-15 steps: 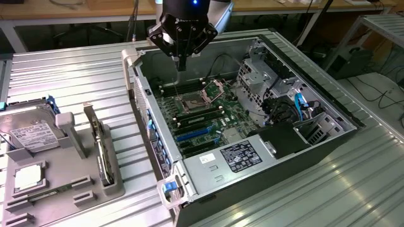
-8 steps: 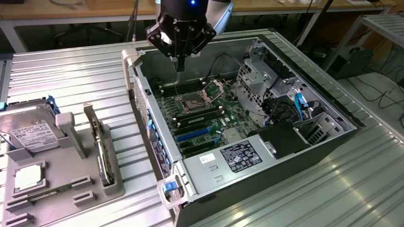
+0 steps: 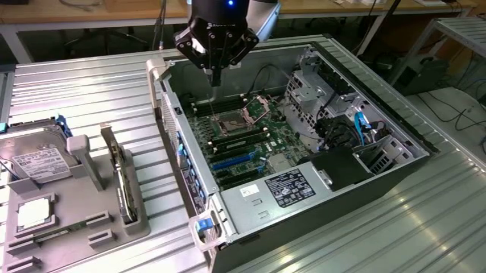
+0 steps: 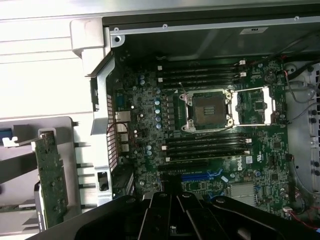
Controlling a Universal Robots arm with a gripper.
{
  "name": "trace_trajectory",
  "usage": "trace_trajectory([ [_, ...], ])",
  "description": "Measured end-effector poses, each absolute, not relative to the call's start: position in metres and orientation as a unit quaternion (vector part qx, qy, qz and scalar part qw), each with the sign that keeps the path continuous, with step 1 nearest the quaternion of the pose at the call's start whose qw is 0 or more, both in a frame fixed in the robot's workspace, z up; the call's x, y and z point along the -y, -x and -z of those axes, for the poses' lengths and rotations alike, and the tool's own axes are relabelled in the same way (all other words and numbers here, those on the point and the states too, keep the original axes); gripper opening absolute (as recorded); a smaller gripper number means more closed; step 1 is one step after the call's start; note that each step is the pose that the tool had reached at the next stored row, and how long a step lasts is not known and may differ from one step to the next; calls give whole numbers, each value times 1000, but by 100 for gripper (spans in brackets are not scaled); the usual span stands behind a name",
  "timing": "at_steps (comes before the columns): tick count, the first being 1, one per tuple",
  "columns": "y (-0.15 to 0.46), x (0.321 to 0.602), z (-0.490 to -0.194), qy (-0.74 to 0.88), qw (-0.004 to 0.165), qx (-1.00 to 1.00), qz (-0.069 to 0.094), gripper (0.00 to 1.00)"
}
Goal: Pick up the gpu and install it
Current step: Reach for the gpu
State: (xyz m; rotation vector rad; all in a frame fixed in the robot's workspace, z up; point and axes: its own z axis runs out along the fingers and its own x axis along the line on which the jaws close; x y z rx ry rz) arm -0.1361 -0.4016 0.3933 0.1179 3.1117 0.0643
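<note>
The gpu stands on edge in the grey holder, along its edge nearest the computer case. Risk, as I judge it: the gripper hangs over the motherboard, and any careless descent could strike the open CPU socket. Fingers are pressed together, holding nothing.

arm: pointing straight down | end effector: fingers closed, nothing held

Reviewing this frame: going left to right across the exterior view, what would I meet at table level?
From the left: hard drive → gpu standing on edge in the gray holder → motherboard → blue cables.
</note>
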Motion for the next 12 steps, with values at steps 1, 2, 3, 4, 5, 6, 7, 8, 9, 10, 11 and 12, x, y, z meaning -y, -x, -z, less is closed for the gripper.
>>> trace_trajectory([
  [1, 136, 402, -393, -38, 13, -999, -21, 11],
  [2, 137, 402, -393, -38, 13, -999, -21, 11],
  [3, 137, 402, -393, -38, 13, -999, -21, 11],
  [4, 137, 402, -393, -38, 13, -999, -21, 11],
  [5, 137, 402, -393, -38, 13, -999, -21, 11],
  [6, 137, 402, -393, -38, 13, -999, -21, 11],
  [7, 138, 402, -393, -38, 13, -999, -21, 11],
  [8, 138, 402, -393, -38, 13, -999, -21, 11],
  [9, 138, 402, -393, -38, 13, -999, -21, 11],
  [10, 138, 402, -393, -38, 13, -999, -21, 11],
  [11, 139, 402, -393, -38, 13, -999, -21, 11],
  [12, 139, 402, -393, -38, 13, -999, -21, 11],
])
